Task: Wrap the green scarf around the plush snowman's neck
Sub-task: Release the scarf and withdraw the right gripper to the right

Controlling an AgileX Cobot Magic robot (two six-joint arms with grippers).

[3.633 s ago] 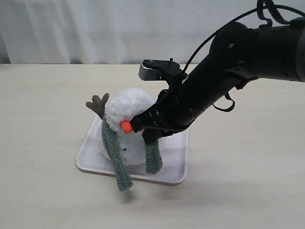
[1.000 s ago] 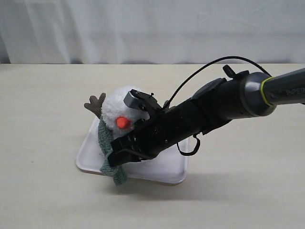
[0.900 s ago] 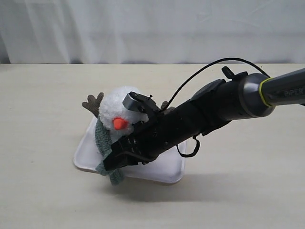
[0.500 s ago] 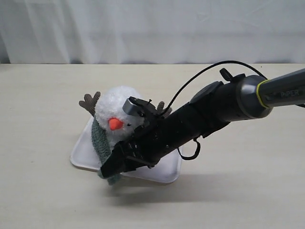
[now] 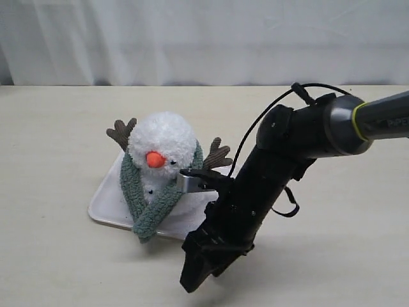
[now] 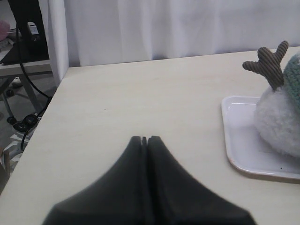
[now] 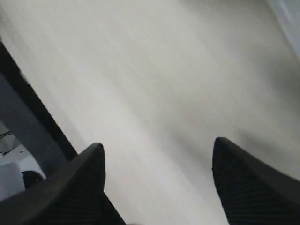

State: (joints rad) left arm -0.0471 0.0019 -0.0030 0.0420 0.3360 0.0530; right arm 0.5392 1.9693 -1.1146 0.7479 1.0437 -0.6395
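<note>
Wrapping, judged complete: green scarf [image 5: 142, 198] crossed round plush snowman's neck [image 5: 160, 179]; right hand [image 5: 190, 283] spread, empty; left hand [image 6: 144, 139] pressed together; next, lift clear.

Pale table [image 5: 64, 268] — one white tray [image 5: 107, 203] flat on it

Snowman [image 5: 163, 135] on tray [image 5: 102, 211], scarf [image 5: 153, 210] around its neck [image 5: 158, 178], right hand [image 5: 190, 284] before tray.

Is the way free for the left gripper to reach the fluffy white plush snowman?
Probably yes: between left gripper and snowman lies only bare pale table and white tray rim.
</note>
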